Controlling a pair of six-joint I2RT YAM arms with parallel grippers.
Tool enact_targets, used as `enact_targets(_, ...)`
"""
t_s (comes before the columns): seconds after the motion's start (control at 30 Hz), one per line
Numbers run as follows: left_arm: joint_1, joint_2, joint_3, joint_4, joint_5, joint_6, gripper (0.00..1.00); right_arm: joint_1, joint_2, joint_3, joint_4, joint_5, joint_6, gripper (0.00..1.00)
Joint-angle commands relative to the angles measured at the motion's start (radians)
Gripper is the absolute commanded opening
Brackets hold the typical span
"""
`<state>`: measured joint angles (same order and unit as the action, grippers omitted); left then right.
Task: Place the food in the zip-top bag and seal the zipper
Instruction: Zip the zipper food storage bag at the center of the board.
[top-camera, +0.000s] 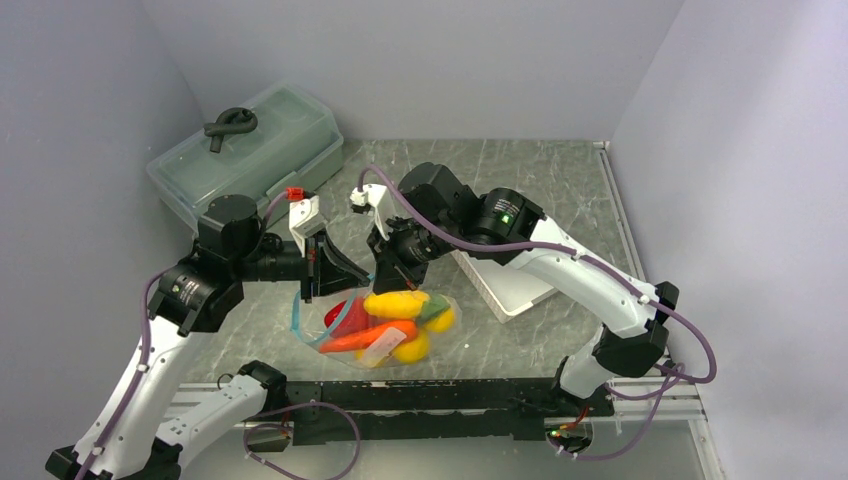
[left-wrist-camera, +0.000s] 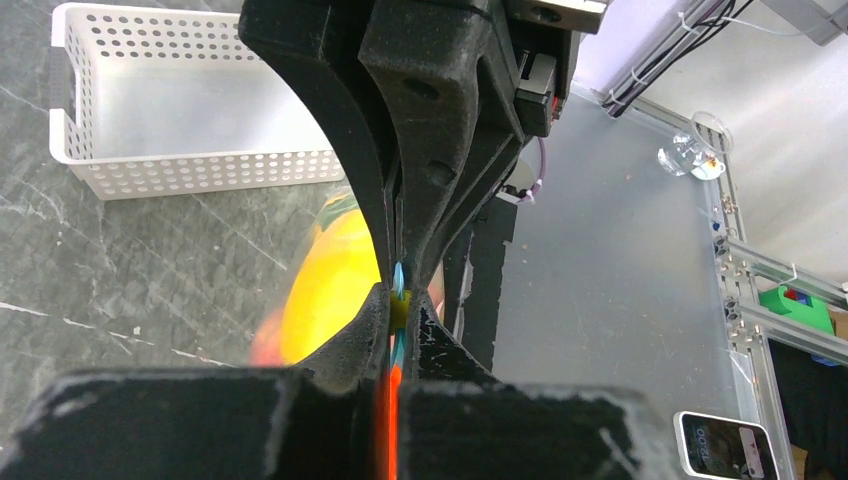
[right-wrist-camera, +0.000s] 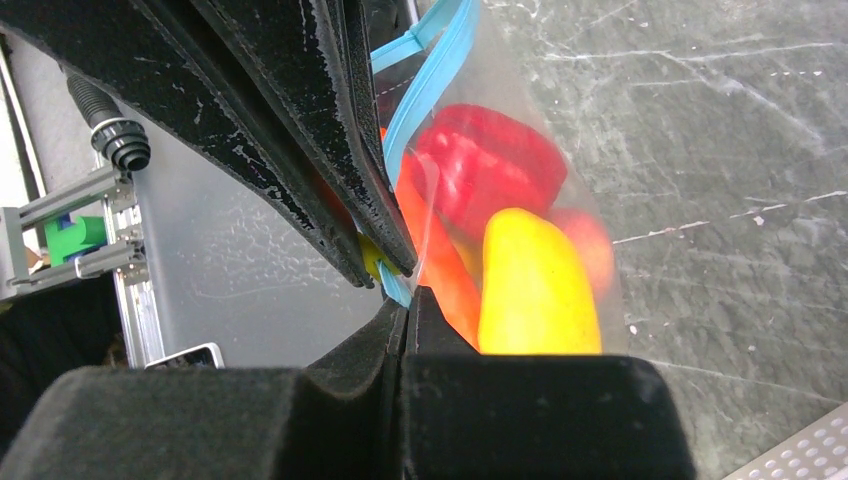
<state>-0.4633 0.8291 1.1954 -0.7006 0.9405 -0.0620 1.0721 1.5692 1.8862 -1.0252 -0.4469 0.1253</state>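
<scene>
right wrist view: the zip-top bag (right-wrist-camera: 530, 110) hangs above the marbled table (right-wrist-camera: 720, 150) between the two arms. it holds the food (top-camera: 395, 325), among it a red pepper (right-wrist-camera: 490, 165), a carrot (right-wrist-camera: 440, 270) and a yellow fruit (right-wrist-camera: 535, 290). the zipper (right-wrist-camera: 425, 90) runs along the bag's mouth. its two blue tracks part toward the upper edge of the frame, so that stretch reads as unsealed. sealing is judged the step in hand: one pinch should anchor the strip while the other slides along it, with the strip taut and straight, pressure square on the tracks and food clear of the mouth. right gripper (right-wrist-camera: 405, 300): jaws closed on the zipper, no gap showing. left gripper (left-wrist-camera: 400, 298): likewise clamped on the zipper, tip to tip with the right. outward: a white perforated basket (left-wrist-camera: 190, 170) beside the bag and a lidded box (top-camera: 250, 150) at the far left.
</scene>
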Motion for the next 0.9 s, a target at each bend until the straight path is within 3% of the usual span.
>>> enact_targets(0.0, 0.004, 0.005, 0.017, 0.005, 0.0, 0.043, 0.0, 0.001, -0.033, 0.051, 0.064, -0.018, 0.02, 0.0)
enact_targets(0.53, 0.003, -0.019, 0.007, -0.029, -0.043, 0.05, 0.0, -0.05, -0.196, -0.052, 0.244, -0.093, 0.042, 0.0)
enact_targets(0.87, 0.003, -0.035, 0.026, -0.058, -0.065, 0.086, 0.0, -0.073, -0.258, -0.063, 0.235, 0.011, 0.024, 0.0)
